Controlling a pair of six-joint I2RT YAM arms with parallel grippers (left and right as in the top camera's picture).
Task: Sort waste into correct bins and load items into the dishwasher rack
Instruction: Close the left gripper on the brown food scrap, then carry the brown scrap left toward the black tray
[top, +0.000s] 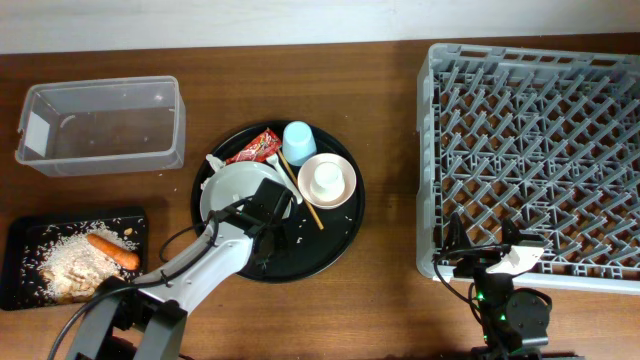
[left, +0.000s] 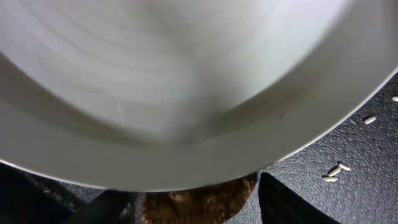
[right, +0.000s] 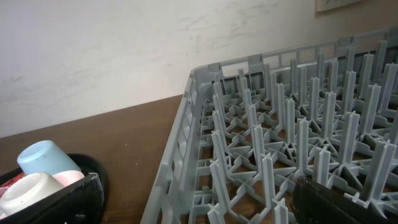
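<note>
My left gripper (top: 268, 215) is down in the big round black tray (top: 340, 235), at the near rim of the round white plate (top: 232, 188). In the left wrist view the plate (left: 186, 87) fills most of the frame. My fingers (left: 198, 202) are closing in on a brown nut-like scrap (left: 199, 202) that lies under the plate's rim. A red wrapper (top: 255, 148), a light blue cup (top: 298, 142), a white cup (top: 327, 180) in the white-pink bowl (top: 345, 192) and wooden chopsticks (top: 305, 200) are also on the tray. My right gripper (top: 490, 262) is open and empty at the dishwasher rack's (top: 530, 150) front left corner.
The clear box (top: 100, 125) stands at the back left. The shallow black tray (top: 20, 275) at the front left holds rice (top: 65, 265) and a carrot (top: 112, 250). Loose rice grains (left: 336, 171) lie on the round tray. The right wrist view shows the rack's pegs (right: 280, 143).
</note>
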